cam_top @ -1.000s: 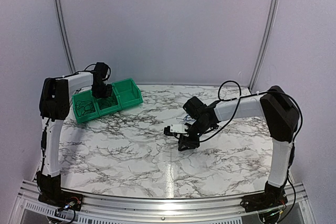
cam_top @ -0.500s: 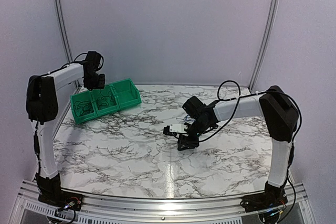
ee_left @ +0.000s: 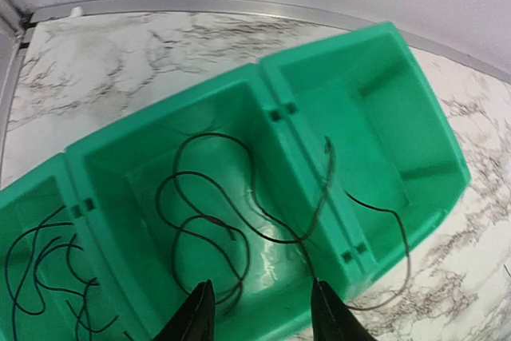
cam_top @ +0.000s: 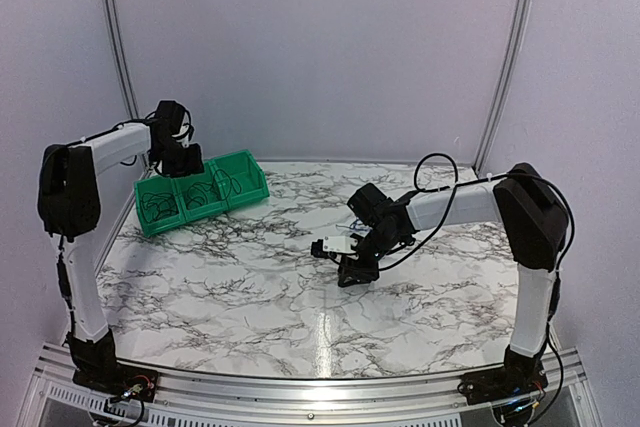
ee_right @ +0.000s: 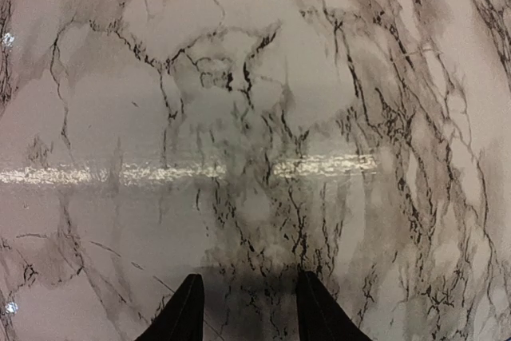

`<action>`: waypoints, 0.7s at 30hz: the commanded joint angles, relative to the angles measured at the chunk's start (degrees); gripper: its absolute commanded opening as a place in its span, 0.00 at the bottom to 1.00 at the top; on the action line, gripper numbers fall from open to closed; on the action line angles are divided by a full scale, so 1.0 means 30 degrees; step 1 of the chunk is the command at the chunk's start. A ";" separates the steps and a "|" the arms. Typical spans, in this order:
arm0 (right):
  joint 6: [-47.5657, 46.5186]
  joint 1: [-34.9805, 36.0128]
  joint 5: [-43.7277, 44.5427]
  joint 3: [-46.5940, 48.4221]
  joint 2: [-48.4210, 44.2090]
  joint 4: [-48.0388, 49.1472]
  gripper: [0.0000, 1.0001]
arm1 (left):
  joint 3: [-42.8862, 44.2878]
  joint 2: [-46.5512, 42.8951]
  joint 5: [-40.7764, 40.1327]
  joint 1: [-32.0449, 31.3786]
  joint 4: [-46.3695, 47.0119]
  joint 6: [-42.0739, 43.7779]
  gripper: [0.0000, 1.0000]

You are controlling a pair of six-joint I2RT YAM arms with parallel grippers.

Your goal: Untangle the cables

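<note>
Up and back went the left arm. A second ago its left gripper was down inside the green plastic bin with three boxes, and now it hangs above the bin. Its two black fingers are spread apart, and we see nothing between them.

In the left box lies a thin black cable in loose curls. In the middle box lies a second thin black cable in big loops. It sits just under and ahead of the left gripper. One end of it climbs over the wall and hangs into the right box, so this cable runs from left to right across that wall. We think the next move has to deal with that end, and the left arm is much nearer for it.

Well apart on the right, the right gripper has not moved. It is low over the white marble table with dark veins, with its fingers spread and pinching nothing. We see no cable under it.
</note>
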 commanded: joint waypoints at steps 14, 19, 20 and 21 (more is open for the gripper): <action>-0.0092 0.0123 0.2010 -0.0908 0.2323 -0.2015 0.40 | 0.1077 0.1550 -0.5153 -0.4400 0.1623 0.0958 0.37; -0.0121 0.0143 0.2043 -0.0946 0.2280 -0.1995 0.40 | 0.2084 0.2800 -0.5456 -0.4450 0.1212 0.0623 0.34; -0.0115 0.0138 0.2027 -0.0932 0.2285 -0.1998 0.40 | 0.2330 0.3070 -0.5399 -0.4455 0.1101 0.0609 0.33; -0.0155 0.0123 0.2036 -0.0930 0.2311 -0.1980 0.40 | 0.2530 0.3298 -0.5282 -0.4479 0.1033 0.0655 0.32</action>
